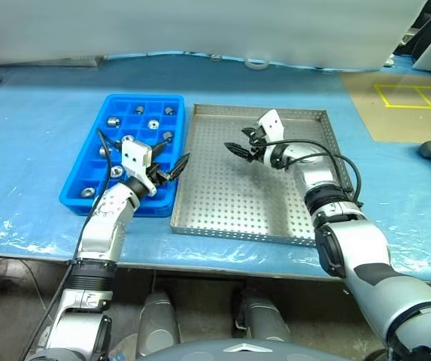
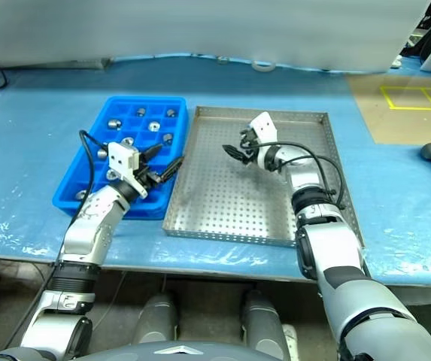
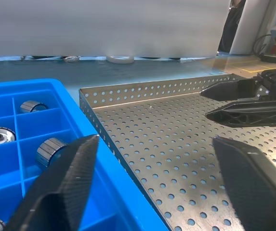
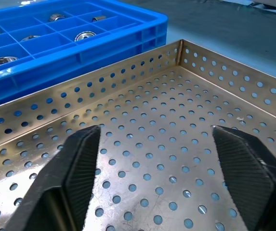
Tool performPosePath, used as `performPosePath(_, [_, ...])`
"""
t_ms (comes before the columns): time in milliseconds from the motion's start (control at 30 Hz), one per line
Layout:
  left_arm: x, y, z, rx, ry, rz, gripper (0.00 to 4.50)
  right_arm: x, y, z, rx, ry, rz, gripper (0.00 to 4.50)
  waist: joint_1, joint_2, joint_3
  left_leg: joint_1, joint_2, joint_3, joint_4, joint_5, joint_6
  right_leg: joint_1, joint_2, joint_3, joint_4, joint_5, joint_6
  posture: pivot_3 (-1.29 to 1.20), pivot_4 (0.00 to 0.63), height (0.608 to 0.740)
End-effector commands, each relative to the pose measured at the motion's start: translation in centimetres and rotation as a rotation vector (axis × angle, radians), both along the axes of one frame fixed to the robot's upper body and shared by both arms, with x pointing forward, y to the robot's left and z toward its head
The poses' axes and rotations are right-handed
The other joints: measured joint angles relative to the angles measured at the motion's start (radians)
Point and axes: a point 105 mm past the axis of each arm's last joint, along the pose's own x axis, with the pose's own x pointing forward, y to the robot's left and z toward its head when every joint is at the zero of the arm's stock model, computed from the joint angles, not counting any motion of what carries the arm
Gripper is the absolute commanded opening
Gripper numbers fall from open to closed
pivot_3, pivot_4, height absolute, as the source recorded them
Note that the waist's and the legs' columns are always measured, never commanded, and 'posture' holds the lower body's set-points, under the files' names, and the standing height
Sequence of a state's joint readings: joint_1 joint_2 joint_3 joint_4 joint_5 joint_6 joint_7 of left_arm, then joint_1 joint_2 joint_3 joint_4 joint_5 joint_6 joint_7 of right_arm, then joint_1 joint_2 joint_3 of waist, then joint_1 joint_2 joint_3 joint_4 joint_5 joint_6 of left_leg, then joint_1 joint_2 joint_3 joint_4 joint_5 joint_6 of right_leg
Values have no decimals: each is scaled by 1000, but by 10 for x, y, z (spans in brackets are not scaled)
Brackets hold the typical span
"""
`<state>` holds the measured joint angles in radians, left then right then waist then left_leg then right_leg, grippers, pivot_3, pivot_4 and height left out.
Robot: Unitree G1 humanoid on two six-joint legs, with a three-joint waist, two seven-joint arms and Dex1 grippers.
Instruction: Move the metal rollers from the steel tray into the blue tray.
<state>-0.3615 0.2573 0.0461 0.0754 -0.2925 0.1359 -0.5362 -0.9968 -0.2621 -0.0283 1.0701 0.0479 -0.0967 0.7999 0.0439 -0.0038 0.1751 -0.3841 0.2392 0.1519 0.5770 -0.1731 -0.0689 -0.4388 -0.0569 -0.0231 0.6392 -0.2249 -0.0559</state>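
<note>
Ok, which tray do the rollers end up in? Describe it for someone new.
On the blue-covered table, two trays sit side by side. It is the blue tray, beside the steel tray. Unlike that perforated metal neighbour, it is plastic, divided into compartments holding metal rollers.

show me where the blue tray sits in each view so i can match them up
Left eye view: blue tray left of centre, against the steel tray.
Right eye view: blue tray left of centre, again beside the steel tray.
Left wrist view: the blue tray fills the lower left corner.
Right wrist view: along the top left, beyond the steel tray's wall.
Shared landmark: the steel tray's perforated wall next to the blue tray.
</note>
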Motion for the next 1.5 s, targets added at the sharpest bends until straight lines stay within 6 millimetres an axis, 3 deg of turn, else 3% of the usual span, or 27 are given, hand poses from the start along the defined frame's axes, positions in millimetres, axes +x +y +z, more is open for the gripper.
performPosePath(33, [0,3,18,-3,-65,9,3258,4,4,21,23,-65,4,2528,0,0,0,0,0,0,0,0,0,0,0,0,0,0,0,-53,150,740])
performPosePath(133, [-1,3,18,-1,-70,6,3861,4,4,21,27,-69,0,2730,0,0,0,0,0,0,0,0,0,0,0,0,0,0,0,-53,150,740])
performPosePath(200, [1,5,16,17,-73,30,4406,5,3,21,23,-73,-14,3189,0,0,0,0,0,0,0,0,0,0,0,0,0,0,0,-53,150,740])
performPosePath(267, [2,6,16,31,-75,47,4500,5,3,21,21,-74,-18,3849,0,0,0,0,0,0,0,0,0,0,0,0,0,0,0,-52,150,740])
performPosePath(333, [0,1,18,14,-83,17,4162,4,5,22,26,-74,5,3652,0,0,0,0,0,0,0,0,0,0,0,0,0,0,0,-49,150,740])
performPosePath(400, [1,1,20,17,-89,24,3566,4,6,22,18,-78,5,3148,0,0,0,0,0,0,0,0,0,0,0,0,0,0,0,-49,150,740])
performPosePath(467, [2,1,20,17,-90,27,3554,5,6,21,11,-81,-4,2483,0,0,0,0,0,0,0,0,0,0,0,0,0,0,0,-48,150,740])
performPosePath(533, [1,1,22,-14,-87,19,3724,5,6,22,26,-76,-7,2556,0,0,0,0,0,0,0,0,0,0,0,0,0,0,0,-47,150,740])
performPosePath(633, [0,-2,20,7,-85,8,4485,3,8,22,29,-73,10,3251,0,0,0,0,0,0,0,0,0,0,0,0,0,0,0,-45,150,740])
performPosePath(733, [5,3,19,30,-91,64,4500,6,6,22,23,-77,-19,4207,0,0,0,0,0,0,0,0,0,0,0,0,0,0,0,-44,150,740])
performPosePath(767, [2,0,22,1,-96,37,4500,5,7,22,37,-73,-6,4189,0,0,0,0,0,0,0,0,0,0,0,0,0,0,0,-44,150,740])
performPosePath(800, [1,-1,26,-20,-107,31,4500,3,8,23,46,-70,11,4098,0,0,0,0,0,0,0,0,0,0,0,0,0,0,0,-45,150,740])
performPosePath(833, [1,0,29,-36,-115,39,4089,3,8,23,48,-71,14,3981,0,0,0,0,0,0,0,0,0,0,0,0,0,0,0,-45,150,740])
performPosePath(1100, [0,-7,25,-18,-96,-5,1631,5,4,22,29,-84,-20,1338,0,0,0,0,0,0,0,0,0,0,0,0,0,0,0,-45,150,740])
performPosePath(1200, [1,-9,24,-23,-83,-12,1631,4,7,20,42,-64,0,1338,0,0,0,0,0,0,0,0,0,0,0,0,0,0,0,-43,150,740])
performPosePath(1267, [-1,-9,29,-66,-94,-19,1572,1,12,20,53,-55,35,1765,0,0,0,0,0,0,0,0,0,0,0,0,0,0,0,-42,150,740])
performPosePath(1333, [-2,-9,31,-76,-95,-23,1959,-1,15,20,55,-54,60,2305,0,0,0,0,0,0,0,0,0,0,0,0,0,0,0,-39,150,740])
performPosePath(1500, [-4,-10,32,-77,-101,-36,3502,0,16,21,52,-56,59,4052,1,0,0,0,0,0,0,0,0,0,0,0,0,0,0,-36,150,740])
